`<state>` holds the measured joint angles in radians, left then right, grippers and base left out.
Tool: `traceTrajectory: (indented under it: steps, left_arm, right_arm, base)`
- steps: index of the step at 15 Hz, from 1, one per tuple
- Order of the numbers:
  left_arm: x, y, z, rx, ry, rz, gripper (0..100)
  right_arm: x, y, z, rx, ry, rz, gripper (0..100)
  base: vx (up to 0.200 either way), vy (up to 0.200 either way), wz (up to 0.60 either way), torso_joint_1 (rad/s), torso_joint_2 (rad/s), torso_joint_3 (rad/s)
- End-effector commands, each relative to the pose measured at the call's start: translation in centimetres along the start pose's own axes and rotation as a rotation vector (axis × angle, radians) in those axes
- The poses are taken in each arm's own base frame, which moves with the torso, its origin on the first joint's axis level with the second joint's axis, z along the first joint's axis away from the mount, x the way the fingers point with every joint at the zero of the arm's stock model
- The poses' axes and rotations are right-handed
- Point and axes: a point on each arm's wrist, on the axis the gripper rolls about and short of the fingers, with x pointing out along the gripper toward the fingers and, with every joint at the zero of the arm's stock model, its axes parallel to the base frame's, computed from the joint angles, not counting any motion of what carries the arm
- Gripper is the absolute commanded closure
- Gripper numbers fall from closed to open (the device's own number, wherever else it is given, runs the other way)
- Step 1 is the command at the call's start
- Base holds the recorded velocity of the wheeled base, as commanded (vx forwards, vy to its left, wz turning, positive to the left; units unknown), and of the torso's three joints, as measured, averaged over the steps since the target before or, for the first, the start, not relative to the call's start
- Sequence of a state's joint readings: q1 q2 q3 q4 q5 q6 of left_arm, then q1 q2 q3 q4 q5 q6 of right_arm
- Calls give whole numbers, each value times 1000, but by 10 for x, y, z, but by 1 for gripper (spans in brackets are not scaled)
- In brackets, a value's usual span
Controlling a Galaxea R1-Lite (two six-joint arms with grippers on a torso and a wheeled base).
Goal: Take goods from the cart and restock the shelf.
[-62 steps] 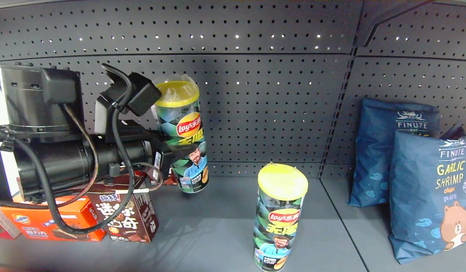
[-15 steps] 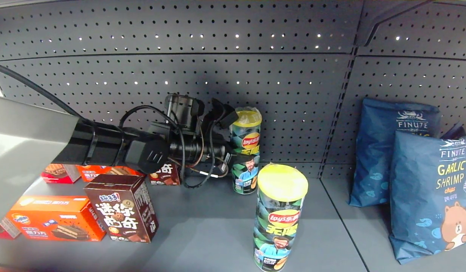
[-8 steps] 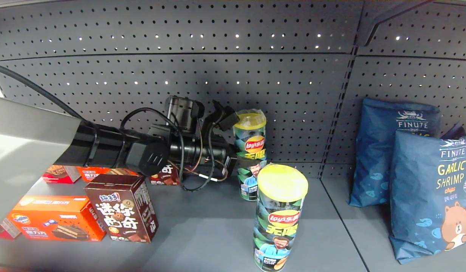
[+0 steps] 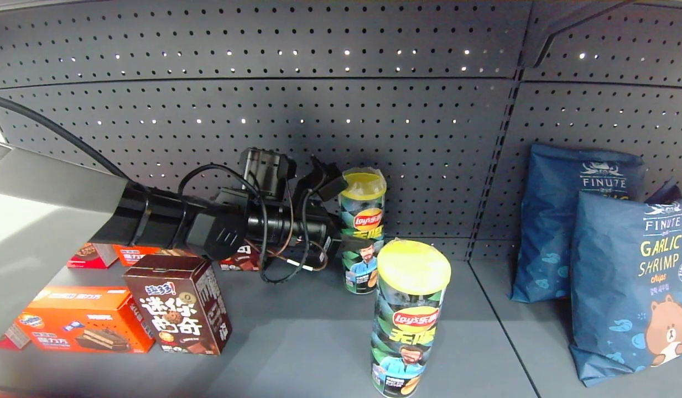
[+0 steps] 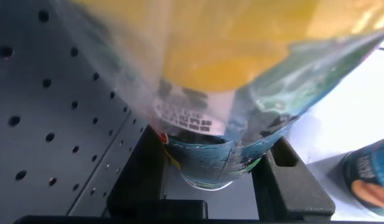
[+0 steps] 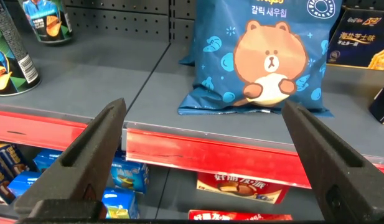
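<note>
Currently, on the shelf (image 4: 296, 337):
- Chip can (image 4: 364, 205), yellow lid, upright, at the back close to the pegboard (image 4: 407, 127). It is clamped at mid-height in the left pincer (image 4: 356, 243), one finger on each side. Whether its base touches the shelf cannot be told.
- Second chip can (image 4: 410, 323), same kind, upright near the front edge, apart from the first.
- Brown box (image 4: 177, 312) and orange box (image 4: 81, 326), side by side at front left.
- Blue snack bags (image 4: 628, 276), upright at right.
- Right pincer (image 6: 204, 111), spread wide and holding nothing, facing the shelf's front edge near a bear-printed bag (image 6: 266, 56).
</note>
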<state>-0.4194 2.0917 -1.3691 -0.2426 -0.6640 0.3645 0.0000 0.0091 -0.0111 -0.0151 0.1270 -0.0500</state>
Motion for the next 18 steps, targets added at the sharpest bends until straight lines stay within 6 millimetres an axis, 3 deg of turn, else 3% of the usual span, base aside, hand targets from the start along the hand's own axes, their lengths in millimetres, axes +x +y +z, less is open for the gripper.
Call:
traceTrajectory:
  steps: [1,14,15,18]
  left_arm:
    - [1,3,-4,-7,8,3,100]
    - [-4,-4,-17,-12,36,-39,100]
    - [-4,-4,-17,-7,36,-37,0]
    - [-5,-3,-16,-4,32,-33,0]
  right_arm:
    - [0,0,0,0,2,0,0]
    - [0,0,0,0,2,0,0]
    - [0,0,0,0,2,0,0]
    - [0,0,0,1,0,0,0]
  base:
    - [0,0,0,0,0,0]
    - [0,0,0,0,0,0]
    - [0,0,0,0,0,0]
    - [0,0,0,0,0,0]
